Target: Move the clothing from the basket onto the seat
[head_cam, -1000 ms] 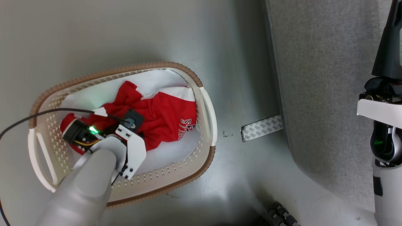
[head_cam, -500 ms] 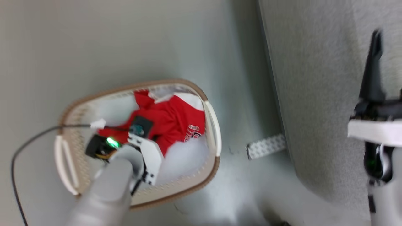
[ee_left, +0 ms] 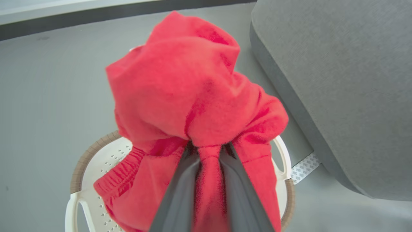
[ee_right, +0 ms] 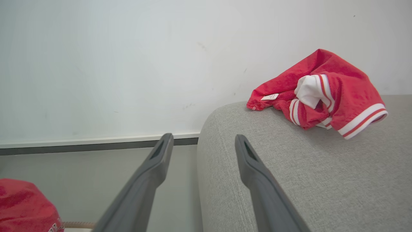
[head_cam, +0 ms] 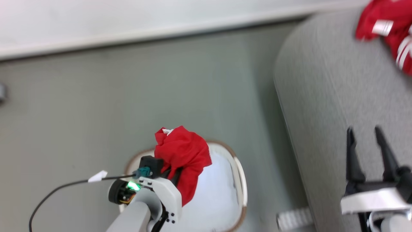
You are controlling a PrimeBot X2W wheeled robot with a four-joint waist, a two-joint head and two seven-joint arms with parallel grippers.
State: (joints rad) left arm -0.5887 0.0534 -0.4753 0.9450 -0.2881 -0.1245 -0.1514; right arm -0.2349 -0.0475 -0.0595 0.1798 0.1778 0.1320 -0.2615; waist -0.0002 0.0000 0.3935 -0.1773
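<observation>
Count in view: two garments, one basket, one seat.

Left gripper point(ee_left: 210, 150): the jaws are closed to a narrow gap, with a fold of red cloth pinched between the two fingers. The held garment point(ee_left: 180, 90) bunches over the fingertips and drapes down both sides of the fingers. The head view shows a small white patch at its top.

Basket point(ee_left: 93, 149): directly below the left gripper, standing on the floor point(head_cam: 128, 96). The lower folds of the held garment hang over the basket opening; whether they touch the basket cannot be determined. The visible interior of the basket is white.

Seat point(ee_right: 289, 167): to the right of the left gripper, apart from the basket. One tape strip point(ee_left: 304, 167) lies on the floor between basket and seat, at the foot of the seat.

Right gripper point(ee_right: 203, 138): the jaws are wide apart, with nothing between the fingers. It hovers over the seat near its rounded edge.

Second garment point(ee_right: 322, 93): ahead and to the right of the right gripper, well apart from it. It lies crumpled on the seat top close to the wall point(ee_right: 128, 64), showing white stripe trim and one white tag.

One black cable point(head_cam: 64, 185) runs from the left wrist.
</observation>
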